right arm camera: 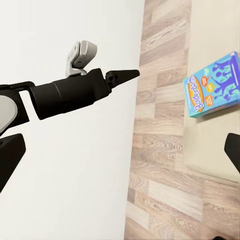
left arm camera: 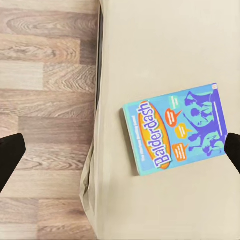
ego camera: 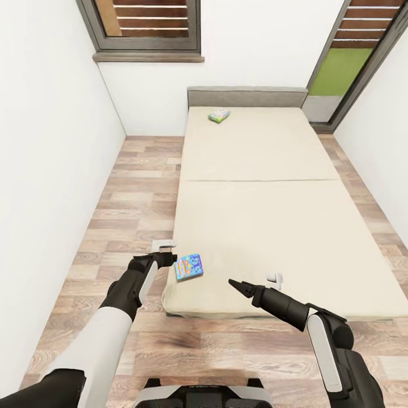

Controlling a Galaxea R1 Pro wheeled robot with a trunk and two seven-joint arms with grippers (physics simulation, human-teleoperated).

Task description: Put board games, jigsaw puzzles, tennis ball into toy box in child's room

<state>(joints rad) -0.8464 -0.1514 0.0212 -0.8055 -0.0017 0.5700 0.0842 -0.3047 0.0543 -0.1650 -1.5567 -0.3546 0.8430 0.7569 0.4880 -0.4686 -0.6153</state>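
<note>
A blue board game (ego camera: 188, 267) printed "Balderdash" lies flat near the bed's (ego camera: 266, 226) front left corner. In the left wrist view this box (left arm camera: 175, 132) sits just inside the mattress edge. My left gripper (ego camera: 170, 259) hovers open right beside and above it, its fingertips (left arm camera: 10, 157) spread wide around it. My right gripper (ego camera: 235, 285) is open over the bed's front edge, to the right of the box (right arm camera: 212, 85). A second, white-green board game (ego camera: 219, 115) rests far off by the headboard. The toy box, table, jigsaw puzzles and tennis ball are out of view.
Wooden floor (ego camera: 130, 187) runs in a strip between the bed and the white left wall (ego camera: 51, 170). A window (ego camera: 147, 25) is set in the far wall and a glass door (ego camera: 345, 68) at the far right. My left arm (right arm camera: 75, 92) crosses the right wrist view.
</note>
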